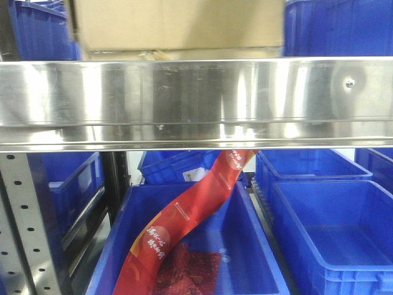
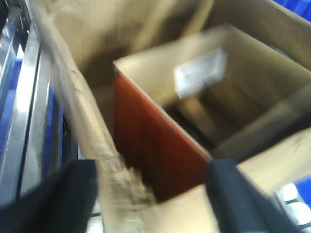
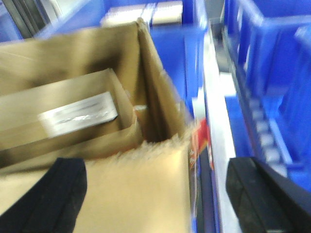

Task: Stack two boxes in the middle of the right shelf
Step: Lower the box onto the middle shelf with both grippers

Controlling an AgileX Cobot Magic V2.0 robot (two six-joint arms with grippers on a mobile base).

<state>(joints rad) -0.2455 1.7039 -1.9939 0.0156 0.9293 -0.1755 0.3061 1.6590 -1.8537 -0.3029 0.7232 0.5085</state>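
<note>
On the steel shelf (image 1: pixel 196 101) a large brown box (image 1: pixel 178 24) is already sitting, between blue bins (image 1: pixel 37 27). From above, the smaller box (image 2: pixel 194 111) is resting nested inside the large one, so the stacking seems nearly finished, only release remaining. Both the left gripper (image 2: pixel 150 199) and the right gripper (image 3: pixel 160 199) are showing spread fingers straddling cardboard edges; whether they are pinching, I cannot tell.
</note>
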